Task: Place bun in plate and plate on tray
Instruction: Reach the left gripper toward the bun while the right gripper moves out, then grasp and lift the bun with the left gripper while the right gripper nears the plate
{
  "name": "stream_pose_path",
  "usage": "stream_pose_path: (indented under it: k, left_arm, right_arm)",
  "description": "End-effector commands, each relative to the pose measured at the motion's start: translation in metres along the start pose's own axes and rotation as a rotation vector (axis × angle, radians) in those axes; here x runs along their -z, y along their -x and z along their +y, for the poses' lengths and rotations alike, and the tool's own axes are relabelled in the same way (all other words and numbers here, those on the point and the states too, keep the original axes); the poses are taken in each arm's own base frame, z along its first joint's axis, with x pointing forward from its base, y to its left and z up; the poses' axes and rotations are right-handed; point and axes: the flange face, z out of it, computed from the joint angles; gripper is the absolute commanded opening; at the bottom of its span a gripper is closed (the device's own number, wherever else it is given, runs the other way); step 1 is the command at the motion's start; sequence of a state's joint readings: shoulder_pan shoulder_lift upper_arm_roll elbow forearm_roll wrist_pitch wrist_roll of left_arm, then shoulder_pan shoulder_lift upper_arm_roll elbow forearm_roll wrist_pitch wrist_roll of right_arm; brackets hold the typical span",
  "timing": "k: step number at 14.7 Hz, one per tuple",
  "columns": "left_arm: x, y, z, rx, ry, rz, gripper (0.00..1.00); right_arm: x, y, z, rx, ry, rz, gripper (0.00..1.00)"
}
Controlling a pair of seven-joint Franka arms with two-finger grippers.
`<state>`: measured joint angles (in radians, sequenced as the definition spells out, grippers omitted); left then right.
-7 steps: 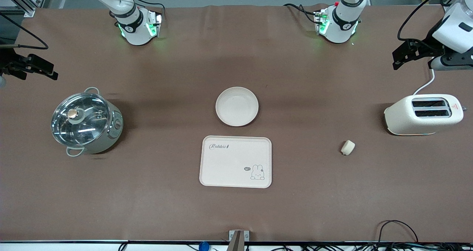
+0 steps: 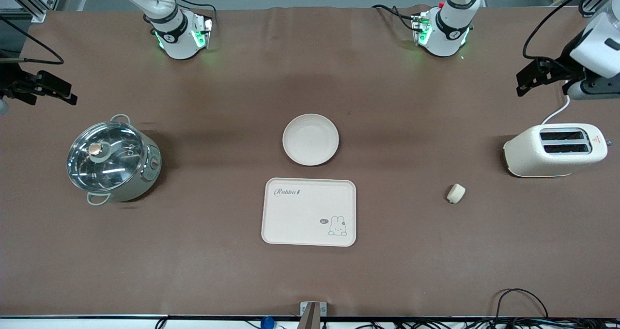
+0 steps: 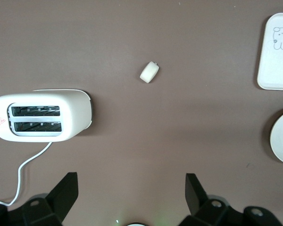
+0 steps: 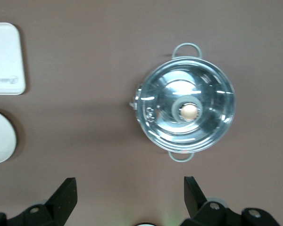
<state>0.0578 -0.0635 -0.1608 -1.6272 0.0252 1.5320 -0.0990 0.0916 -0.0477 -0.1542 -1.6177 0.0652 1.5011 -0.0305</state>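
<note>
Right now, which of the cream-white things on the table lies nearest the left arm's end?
The cream two-slot toaster, under the open left gripper; the small bun, round plate and rabbit tray lie more central.

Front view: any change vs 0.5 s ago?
Only slight arm motion: the left gripper, open above the table near the toaster, shifted a little away from the bases; the right gripper, open, barely moved. Bun, plate, tray and pot stayed put.

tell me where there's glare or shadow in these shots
Front view: ceiling lights glare off the pot's glass lid, a soft shadow band crosses the table by the plate, and the toaster casts a shadow toward the middle. Right wrist view: bright streaks on the lid. Left wrist view: even light, a short shadow beside the toaster.
</note>
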Motion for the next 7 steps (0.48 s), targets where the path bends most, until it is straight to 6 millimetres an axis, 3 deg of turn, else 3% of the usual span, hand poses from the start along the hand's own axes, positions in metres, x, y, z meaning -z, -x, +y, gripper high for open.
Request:
stream_pose_path:
  k: [1,7]
  left_arm:
    - [-0.038,-0.04,-0.008,0.012,0.02,-0.015,1.0]
    - [-0.168,-0.087,-0.01,0.116,0.037,-0.054,1.0]
  right_arm:
    - [-0.02,-0.007,-0.025,0.017,-0.08,0.012,1.0]
    - [-0.146,-0.059,-0.141,0.079,-0.091,0.015,1.0]
